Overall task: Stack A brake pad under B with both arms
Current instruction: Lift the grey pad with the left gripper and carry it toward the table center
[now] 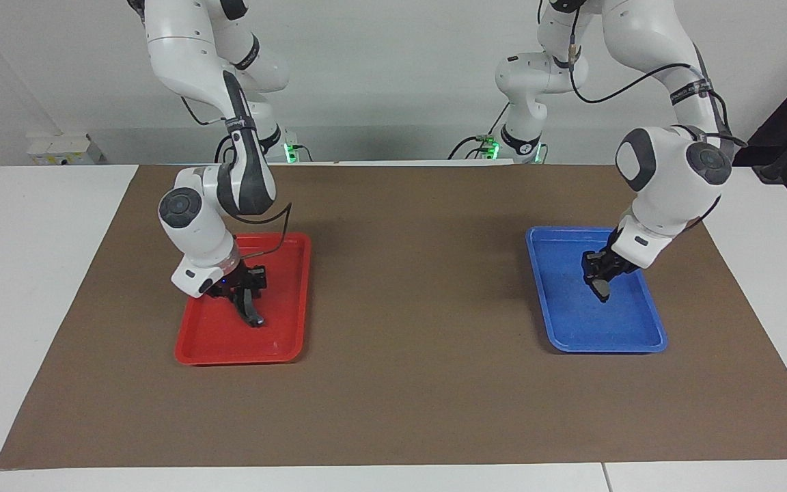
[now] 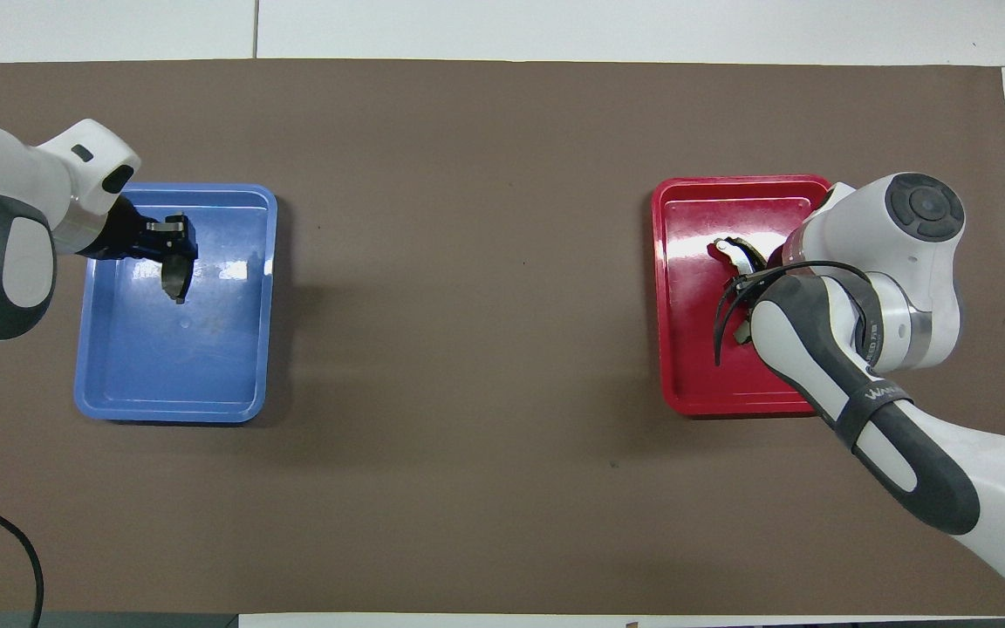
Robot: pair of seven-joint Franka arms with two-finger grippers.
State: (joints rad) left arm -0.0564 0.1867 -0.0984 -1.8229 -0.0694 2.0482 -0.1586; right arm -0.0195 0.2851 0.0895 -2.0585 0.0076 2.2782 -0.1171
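Lifting one part now; my left gripper (image 1: 598,283) is clamped on A brake pad (image 1: 601,290), hanging under it clear above the blue tray (image 1: 646,338); right gripper (image 1: 243,290) is closing on B (image 1: 251,313), its lower tip at the red tray (image 1: 188,352); I'd raise B clear before swinging centre, keeping A level to go down first.

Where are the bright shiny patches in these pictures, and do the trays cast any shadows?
Overhead view: white glare streaks the red tray beside the right gripper closing on B, with fainter glare on the blue tray by the left gripper holding the A brake pad. Both trays throw a soft shadow onto the brown mat. Facing view: hardly any glare, shadows soft.
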